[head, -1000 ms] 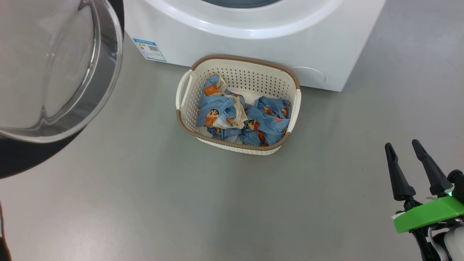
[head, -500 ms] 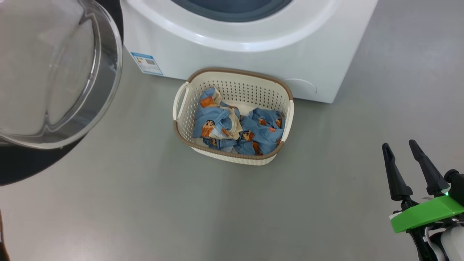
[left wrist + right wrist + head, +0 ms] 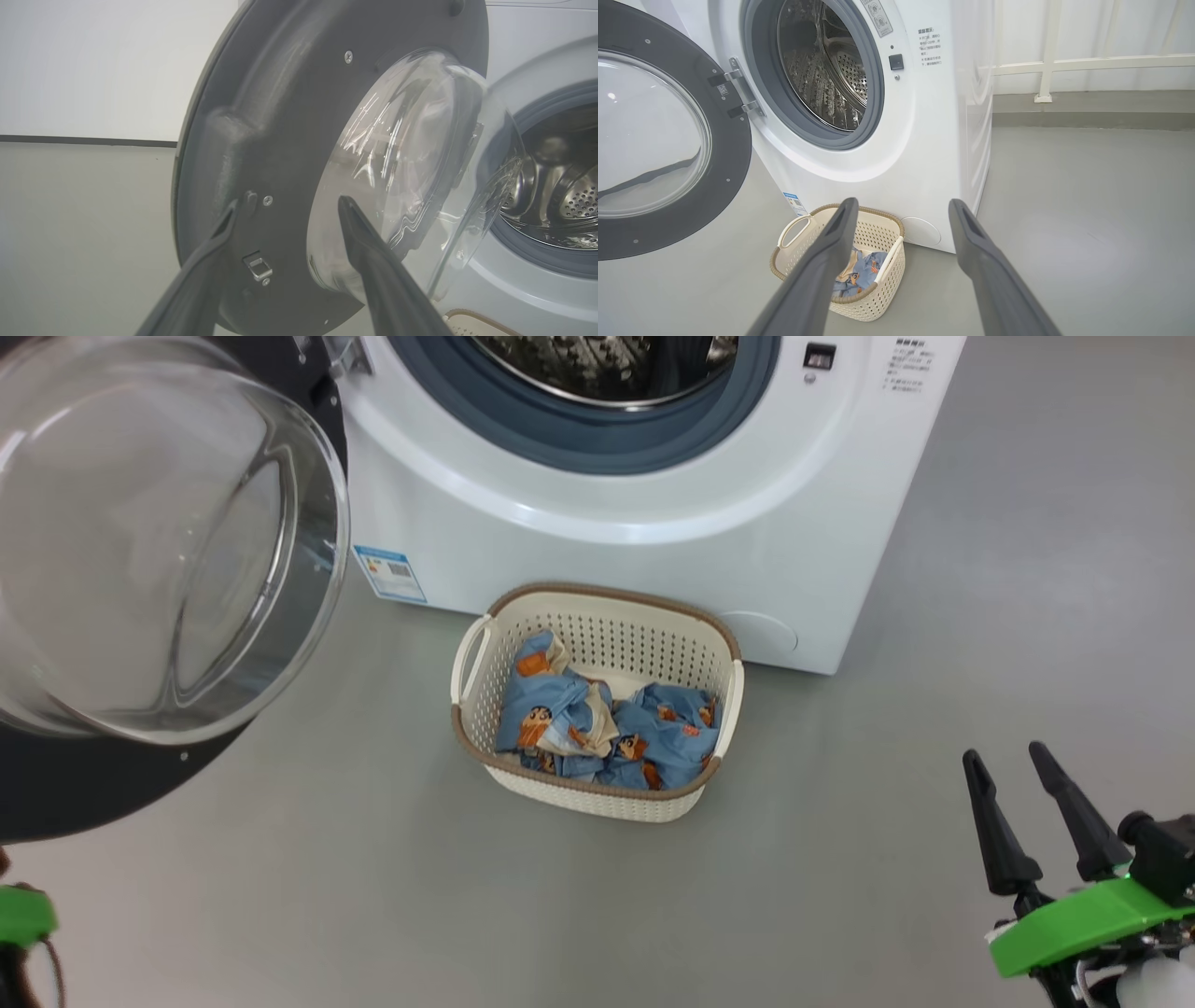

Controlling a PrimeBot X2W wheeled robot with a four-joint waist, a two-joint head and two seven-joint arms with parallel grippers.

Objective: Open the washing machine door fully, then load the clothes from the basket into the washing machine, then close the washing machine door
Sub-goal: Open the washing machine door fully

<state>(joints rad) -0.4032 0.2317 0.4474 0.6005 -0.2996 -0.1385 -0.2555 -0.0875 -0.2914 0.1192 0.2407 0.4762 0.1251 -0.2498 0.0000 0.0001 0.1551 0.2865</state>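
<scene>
Head view: washing machine door (image 3: 168, 569) stands swung wide open, at 10 o'clock from the basket (image 3: 597, 798), glass bowl facing the camera. Washing machine (image 3: 653, 560) at 12 o'clock from the basket, its steel drum (image 3: 607, 364) and grey gasket (image 3: 579, 439) exposed, blue label (image 3: 390, 574) at the lower front corner. Basket sits on the grey floor (image 3: 373, 877) just before the machine. Clothes (image 3: 607, 733) lie heaped inside the basket. Right tool (image 3: 1004, 753) at 4 o'clock from the basket, well apart, fingers spread over the floor. Left wrist view: left tool (image 3: 287, 207) fingers spread before the door's inner face; cannot tell whether they touch it.
</scene>
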